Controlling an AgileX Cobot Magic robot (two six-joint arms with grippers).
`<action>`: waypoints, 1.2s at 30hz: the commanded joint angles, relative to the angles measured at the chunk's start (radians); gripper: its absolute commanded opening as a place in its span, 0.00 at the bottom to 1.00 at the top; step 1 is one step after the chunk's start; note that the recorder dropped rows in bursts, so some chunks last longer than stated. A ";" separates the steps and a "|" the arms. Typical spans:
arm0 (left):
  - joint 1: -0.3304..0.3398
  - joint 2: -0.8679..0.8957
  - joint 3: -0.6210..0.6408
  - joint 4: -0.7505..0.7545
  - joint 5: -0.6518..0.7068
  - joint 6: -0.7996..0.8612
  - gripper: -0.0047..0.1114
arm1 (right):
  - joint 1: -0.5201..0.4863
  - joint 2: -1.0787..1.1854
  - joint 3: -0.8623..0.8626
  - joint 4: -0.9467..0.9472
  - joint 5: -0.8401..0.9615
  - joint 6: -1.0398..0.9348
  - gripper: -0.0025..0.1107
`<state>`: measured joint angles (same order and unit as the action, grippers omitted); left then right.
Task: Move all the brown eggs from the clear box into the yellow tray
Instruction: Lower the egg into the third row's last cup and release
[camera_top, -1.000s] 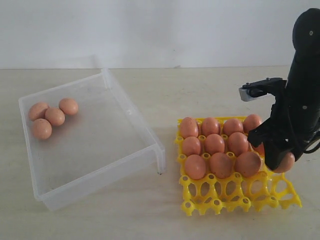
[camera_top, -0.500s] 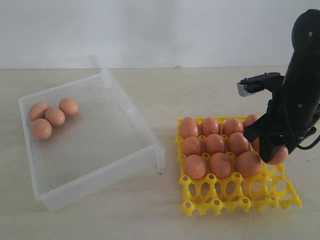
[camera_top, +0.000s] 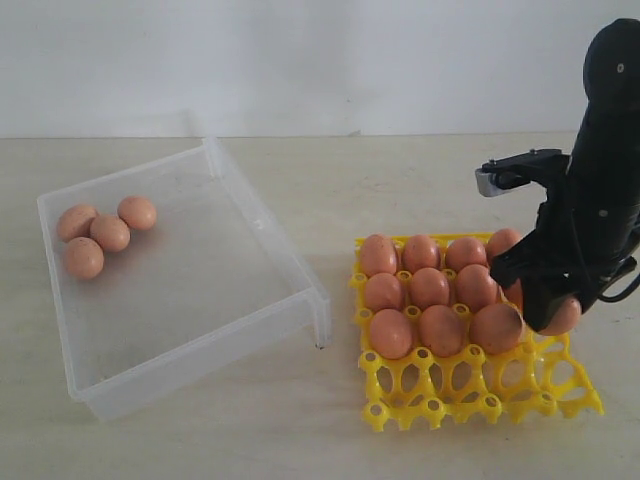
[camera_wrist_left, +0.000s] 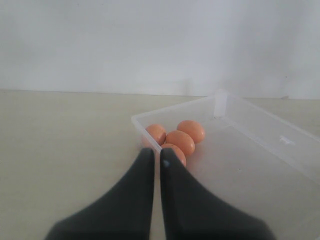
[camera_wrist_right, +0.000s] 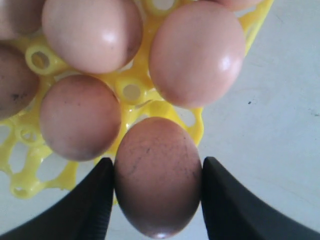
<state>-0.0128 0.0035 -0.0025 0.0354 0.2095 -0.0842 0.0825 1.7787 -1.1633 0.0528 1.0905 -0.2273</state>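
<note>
My right gripper (camera_top: 556, 318) (camera_wrist_right: 156, 180) is shut on a brown egg (camera_top: 566, 316) (camera_wrist_right: 157, 175), held just above the right edge of the yellow tray (camera_top: 470, 395) (camera_wrist_right: 160, 107), by its third row. Several brown eggs (camera_top: 430, 288) fill the tray's back rows; the front row is bare. Several more eggs (camera_top: 109, 232) (camera_wrist_left: 180, 141) lie in the far left corner of the clear box (camera_top: 200, 340) (camera_wrist_left: 260, 150). My left gripper (camera_wrist_left: 156, 156) is shut on nothing, hovering near the box's rim in front of those eggs; it does not show in the exterior view.
The clear box's near right corner (camera_top: 322, 318) stands close to the tray's left edge. A pale tabletop (camera_top: 330, 440) surrounds both, and a white wall rises behind.
The right gripper with its egg rose slightly and shifted a little left over the tray's right edge, then settled back. The eggs in the box have not moved.
</note>
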 joint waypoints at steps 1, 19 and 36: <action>0.002 -0.003 0.003 0.001 -0.004 -0.002 0.08 | -0.004 -0.002 0.004 -0.002 0.016 -0.011 0.25; 0.002 -0.003 0.003 0.001 -0.004 -0.002 0.08 | -0.004 0.032 0.004 -0.012 0.012 -0.014 0.30; 0.002 -0.003 0.003 0.001 -0.004 -0.002 0.08 | -0.004 0.080 0.004 -0.012 -0.009 0.012 0.30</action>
<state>-0.0128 0.0035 -0.0025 0.0354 0.2095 -0.0842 0.0825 1.8587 -1.1633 0.0511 1.0835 -0.2181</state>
